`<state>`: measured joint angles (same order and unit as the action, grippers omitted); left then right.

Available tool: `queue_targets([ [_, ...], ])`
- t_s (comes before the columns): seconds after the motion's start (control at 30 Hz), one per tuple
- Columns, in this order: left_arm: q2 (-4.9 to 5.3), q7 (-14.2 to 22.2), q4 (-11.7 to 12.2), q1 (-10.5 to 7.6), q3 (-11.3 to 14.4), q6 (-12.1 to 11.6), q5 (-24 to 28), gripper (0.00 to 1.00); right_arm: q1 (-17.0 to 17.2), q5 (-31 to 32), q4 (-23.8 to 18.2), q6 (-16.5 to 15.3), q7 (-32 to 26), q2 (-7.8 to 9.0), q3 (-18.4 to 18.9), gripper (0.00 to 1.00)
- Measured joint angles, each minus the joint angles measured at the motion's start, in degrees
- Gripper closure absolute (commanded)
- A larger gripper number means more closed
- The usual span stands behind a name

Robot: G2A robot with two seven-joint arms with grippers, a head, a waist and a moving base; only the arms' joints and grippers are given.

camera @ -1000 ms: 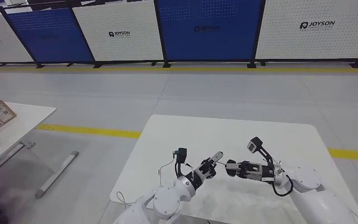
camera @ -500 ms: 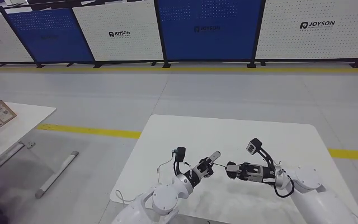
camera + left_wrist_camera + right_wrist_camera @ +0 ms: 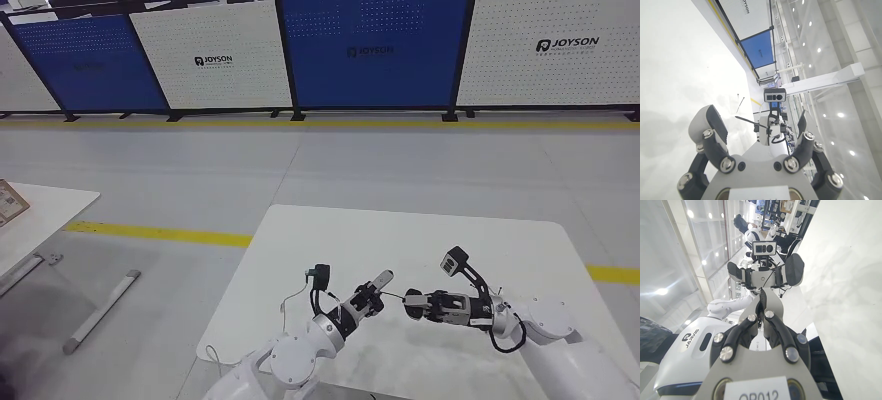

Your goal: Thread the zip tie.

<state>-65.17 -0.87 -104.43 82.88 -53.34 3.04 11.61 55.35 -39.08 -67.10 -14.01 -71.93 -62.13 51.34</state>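
Facing each other over table (image 3: 330, 235): right end effector (image 3: 762, 294) pinching zip tie (image 3: 745, 120), left end effector (image 3: 759, 117) wide open, empty.

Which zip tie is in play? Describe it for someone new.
Over the white table, look where the two arms meet. The right pincer is shut on a thin black zip tie, held in the air with its free end toward the open left pincer. The spare zip ties lie on the table.
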Motion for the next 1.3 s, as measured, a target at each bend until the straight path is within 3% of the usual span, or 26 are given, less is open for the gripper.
queue_targets([
  [0.2, -0.14, -0.51, 0.07, 0.18, -0.35, -0.92, -1.36, 0.0, 0.0, 0.0, 0.0, 0.0, 0.0, 0.0, 0.0, 1.0],
  [0.23, -0.14, -0.69, 0.07, 0.31, -0.43, -0.74, -1.87, 0.42, 0.0, 0.0, 0.0, 0.0, 0.0, 0.0, 0.0, 1.0],
  [0.27, -0.13, -0.58, 0.07, 0.55, -0.5, -0.63, -2.2, 0.53, 0.0, 0.0, 0.0, 0.0, 0.0, 0.0, 0.0, 1.0],
  [0.4, 0.06, 2.29, 0.09, 1.42, -1.13, -1.1, -1.75, 0.64, 0.0, 0.0, 0.0, 0.0, 0.0, 0.0, 0.0, 1.0],
  [0.57, 0.11, 5.34, 0.07, 2.07, -1.82, -1.97, 0.58, 0.65, 0.0, 0.0, 0.0, 0.0, 0.0, 0.0, 0.0, 1.0],
  [0.97, -0.1, 5.99, 0.03, 2.41, -2.65, -2.43, 1.07, 0.65, 0.0, 0.0, 0.0, 0.0, 0.0, 0.0, 0.0, 1.0],
  [1.13, -0.31, 6.05, -0.02, 1.97, -2.45, -2.11, 1.0, 0.75, 0.0, 0.0, 0.0, 0.0, 0.0, 0.0, 0.0, 1.0],
  [1.3, -0.31, 8.02, -0.27, 2.19, -2.98, -2.94, 2.47, 0.75, 0.0, 0.0, 0.0, 0.0, 0.0, 0.0, 0.0, 1.0],
])
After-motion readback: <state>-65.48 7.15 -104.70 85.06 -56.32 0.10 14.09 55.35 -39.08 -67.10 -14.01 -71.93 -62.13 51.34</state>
